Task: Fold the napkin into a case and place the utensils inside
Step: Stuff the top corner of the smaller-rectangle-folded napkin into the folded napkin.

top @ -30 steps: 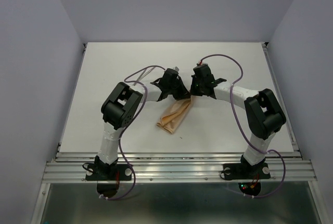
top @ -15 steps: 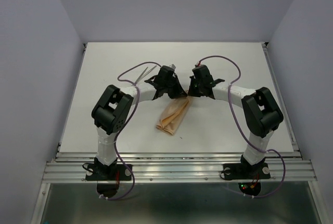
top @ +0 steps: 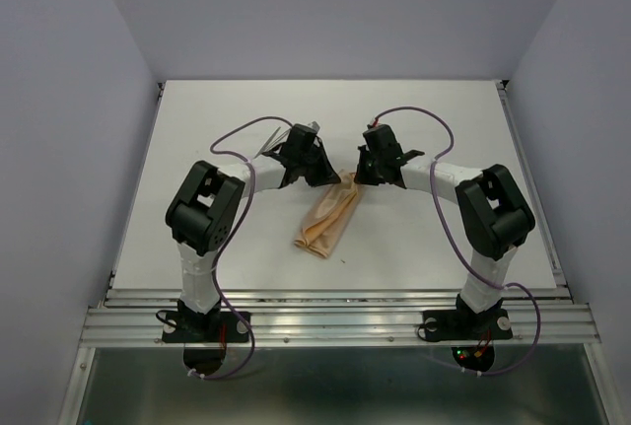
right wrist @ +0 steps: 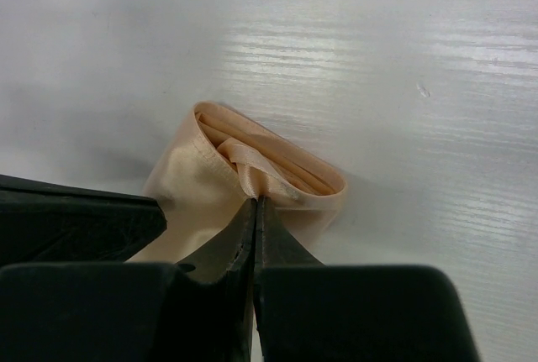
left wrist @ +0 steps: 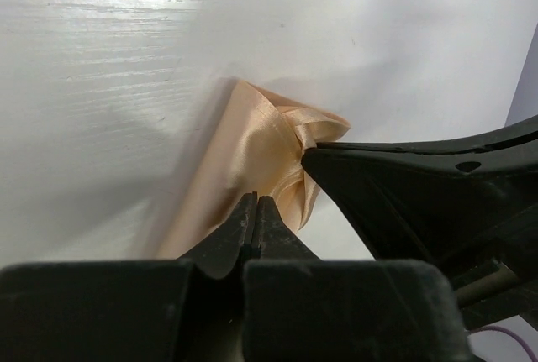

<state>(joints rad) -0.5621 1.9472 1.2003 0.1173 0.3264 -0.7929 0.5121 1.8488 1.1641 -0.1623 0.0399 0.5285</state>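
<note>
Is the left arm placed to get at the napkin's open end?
Likely yes: the left end effector, shut, sits at the open end of the napkin, nothing between, though the right end effector pinches that rim.

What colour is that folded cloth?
Plain peach-orange, slightly shiny napkin; clearest in the right wrist view.

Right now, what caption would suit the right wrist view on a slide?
Shut right gripper pinches a fold at the open end of the napkin on the white table.
</note>
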